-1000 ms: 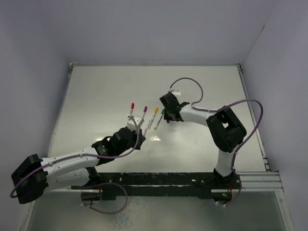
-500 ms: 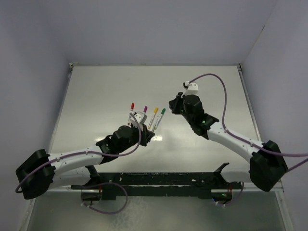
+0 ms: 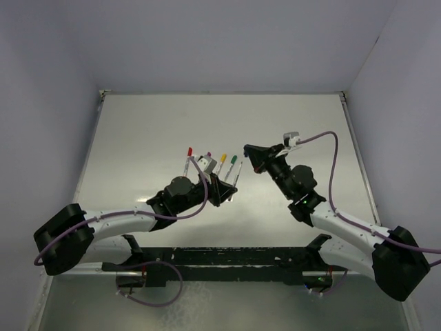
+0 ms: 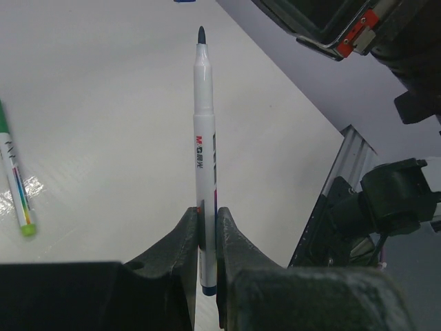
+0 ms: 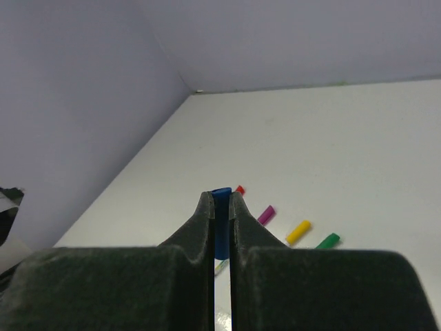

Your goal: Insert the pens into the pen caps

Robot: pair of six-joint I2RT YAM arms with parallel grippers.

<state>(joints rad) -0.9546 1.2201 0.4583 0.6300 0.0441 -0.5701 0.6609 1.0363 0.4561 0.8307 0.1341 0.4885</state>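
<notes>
L tool (image 4: 208, 215): nearly closed, fingers clamped on the lower barrel of a pen (image 4: 204, 124); the barrel fills the narrow gap betw. them.
Held pen: white barrel w/ a small printed mark, dark tip (image 4: 200, 33) bare. It sticks straight out past the fingertips and the tip touches nothing.
R tool (image 5: 220, 201): fully closed on the blue cap (image 5: 221, 193), pinched betw. the pads w/ its top about level w/ the fingertips.
Blue cap: in the R tool, off the tabletop (image 3: 151, 124), apart from the held pen's tip.
Tools, top view: L tool at the near side of the pen row, R tool to the right of the row; the two don't touch.
Other pens: 4 lie flat on the tabletop in a row, roughly parallel, coloured ends away from the arm bases.
Caps on the row, L to R: red cap (image 3: 189, 150), purple cap (image 3: 208, 156), yellow cap (image 3: 222, 158), green cap (image 3: 233, 159), each at the far end of a barrel. Can't tell if fully pushed on.
Purple pen: partly covered by the L wrist in top view.
Green pen (image 4: 14, 181): in L wrist view, flat on the tabletop left of the held pen, apart from it, lime-coloured near end.
R wrist view: red cap just beside the fingertips; purple, yellow, green step off to the right.
</notes>
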